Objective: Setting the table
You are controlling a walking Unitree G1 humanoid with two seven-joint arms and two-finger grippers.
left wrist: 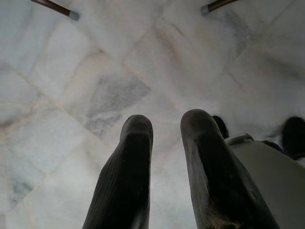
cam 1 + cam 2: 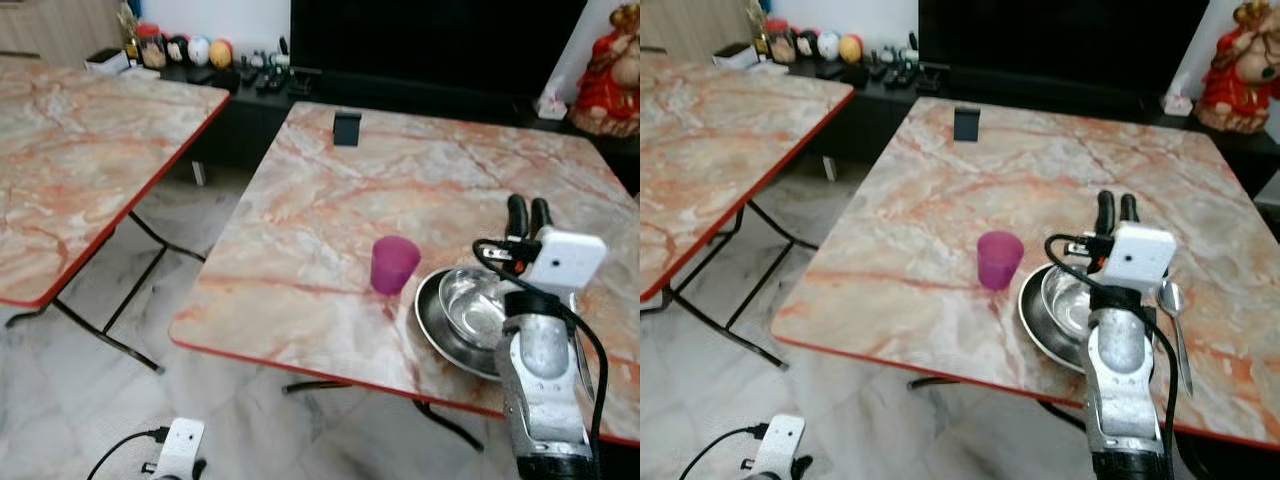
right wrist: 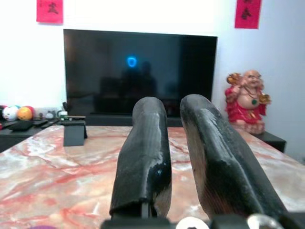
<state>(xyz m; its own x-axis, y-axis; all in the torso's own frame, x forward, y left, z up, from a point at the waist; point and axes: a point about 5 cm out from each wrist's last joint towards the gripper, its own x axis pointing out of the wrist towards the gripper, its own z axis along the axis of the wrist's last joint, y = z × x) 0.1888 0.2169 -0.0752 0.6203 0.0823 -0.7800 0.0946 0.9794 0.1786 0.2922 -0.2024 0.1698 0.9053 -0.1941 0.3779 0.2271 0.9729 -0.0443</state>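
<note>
Four pieces of tableware sit on the worktop (image 2: 1060, 170) below and beside the right gripper (image 2: 1116, 207): a steel bowl (image 2: 1068, 300) nested in a steel plate (image 2: 1035, 318) directly under the wrist, a purple cup (image 2: 998, 260) just to the gripper's left, and a spoon (image 2: 1173, 310) just to its right. The right gripper hovers above the bowl, empty, its fingers (image 3: 145, 157) a narrow gap apart. The left gripper (image 1: 164, 176) hangs idle over the floor, fingers slightly spread, holding nothing.

Judged status: one place setting appears laid; any further settings remain.

Clearance: the plate lies near the worktop's near edge. Ahead of the gripper the surface is open up to a small black stand (image 2: 966, 123). A second worktop (image 2: 80, 150) stands well apart to the left.
</note>
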